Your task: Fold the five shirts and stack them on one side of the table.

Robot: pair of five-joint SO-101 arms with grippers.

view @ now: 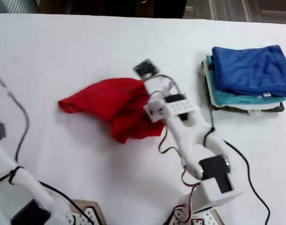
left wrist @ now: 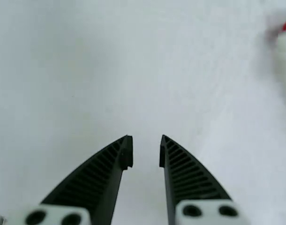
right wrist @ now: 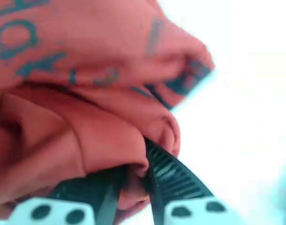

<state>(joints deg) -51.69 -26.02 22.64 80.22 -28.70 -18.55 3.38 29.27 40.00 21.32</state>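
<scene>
Though the stack [view: 248, 77] on the right side of the table [view: 86, 47] looks settled, one garment is outstanding. Blue shirt [view: 253, 68] on top, teal shirt [view: 227, 97] under it, then pale and dark layers beneath. Probably four in all, but the lower edges are too thin to count surely. Red shirt [view: 110, 105] lies crumpled mid-table, unfolded, well apart from the stack. Judgement: task mostly done. What is left is to spread, fold and carry the red one onto the pile.

Right gripper [right wrist: 138, 164] is clenched on a bunched edge of the red shirt, cloth pinched between the jaws. From above, it sits at the shirt's side nearer the stack. Left gripper [left wrist: 145, 150] hangs over bare table, jaws parted a little, nothing between them.

Around: small dark square camera board of the right wrist just beyond the red shirt. Black cable [view: 21, 117] loops over the table's left side. Likely hindrances: the shirt is wadded and needs flattening first, and the right arm's loose wires [view: 164, 140] run close to the cloth and might snag.
</scene>
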